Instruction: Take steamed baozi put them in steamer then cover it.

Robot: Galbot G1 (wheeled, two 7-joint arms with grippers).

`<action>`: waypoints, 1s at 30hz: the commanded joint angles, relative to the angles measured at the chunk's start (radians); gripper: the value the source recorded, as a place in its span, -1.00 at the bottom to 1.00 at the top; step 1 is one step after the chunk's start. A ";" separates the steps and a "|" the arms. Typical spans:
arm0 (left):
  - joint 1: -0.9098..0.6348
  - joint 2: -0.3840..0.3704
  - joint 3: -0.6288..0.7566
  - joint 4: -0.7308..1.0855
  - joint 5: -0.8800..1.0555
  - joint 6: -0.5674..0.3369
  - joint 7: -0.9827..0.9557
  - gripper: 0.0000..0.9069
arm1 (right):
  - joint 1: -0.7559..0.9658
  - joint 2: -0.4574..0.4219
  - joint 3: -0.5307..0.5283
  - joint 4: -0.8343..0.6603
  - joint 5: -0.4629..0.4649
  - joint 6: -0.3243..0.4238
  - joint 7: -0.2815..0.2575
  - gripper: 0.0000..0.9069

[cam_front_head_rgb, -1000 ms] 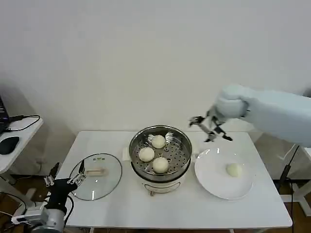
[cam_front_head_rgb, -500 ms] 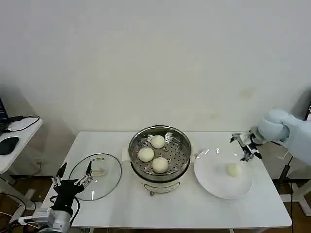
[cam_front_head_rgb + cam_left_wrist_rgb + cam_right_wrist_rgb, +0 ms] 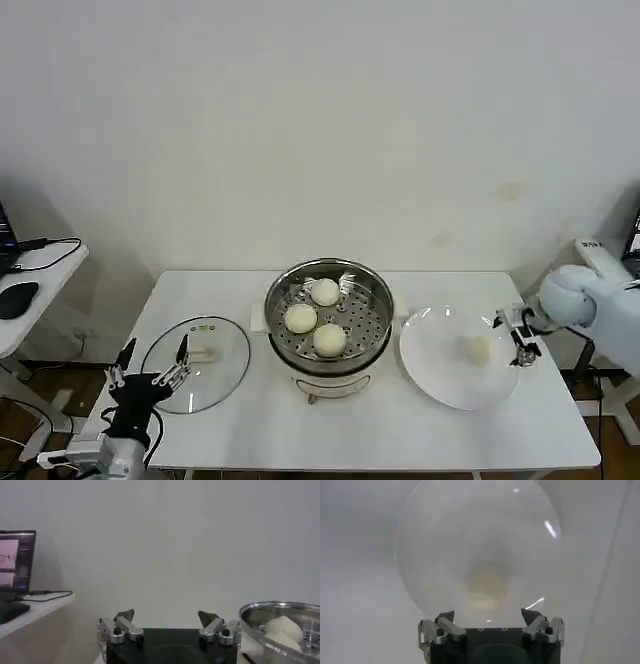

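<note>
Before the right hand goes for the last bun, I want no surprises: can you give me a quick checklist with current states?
1. Right hand open, facing the plate: ok.
2. Last baozi lying free on the plate, nothing touching it: ok.
3. Steamer uncovered, three baozi inside, room on the tray: ok.
4. Cover lying flat on the table, beside the steamer: ok.
5. Left hand open, raised at the table's near left edge, by the cover: ok.
6. Right hand low enough to grasp: not yet.
</note>
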 commanded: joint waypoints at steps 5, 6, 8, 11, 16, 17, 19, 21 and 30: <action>0.016 -0.004 -0.010 0.003 0.002 -0.004 0.004 1.00 | -0.196 0.132 0.208 -0.202 -0.049 0.028 0.042 1.00; 0.018 -0.004 -0.012 0.003 0.002 -0.004 0.004 1.00 | -0.196 0.137 0.211 -0.208 -0.048 0.028 0.044 1.00; 0.019 -0.004 -0.016 0.003 0.002 -0.004 0.004 1.00 | -0.194 0.154 0.223 -0.222 -0.046 0.031 0.045 1.00; 0.018 -0.005 -0.018 0.003 0.003 -0.004 0.004 1.00 | -0.186 0.178 0.225 -0.245 -0.044 0.036 0.050 1.00; 0.020 -0.010 -0.020 0.003 0.004 -0.004 0.005 1.00 | -0.183 0.187 0.205 -0.237 -0.049 0.021 0.035 1.00; 0.021 -0.010 -0.021 0.003 0.004 -0.004 0.004 1.00 | -0.184 0.184 0.200 -0.235 -0.056 0.020 0.030 1.00; 0.022 -0.011 -0.022 0.002 0.003 -0.004 0.005 1.00 | -0.186 0.182 0.196 -0.237 -0.059 0.018 0.026 1.00; 0.022 -0.011 -0.023 0.001 0.002 -0.004 0.005 1.00 | -0.189 0.185 0.199 -0.243 -0.057 0.017 0.029 1.00; 0.022 -0.011 -0.022 0.003 0.002 -0.004 0.006 1.00 | -0.184 0.200 0.199 -0.251 -0.049 0.013 0.039 0.62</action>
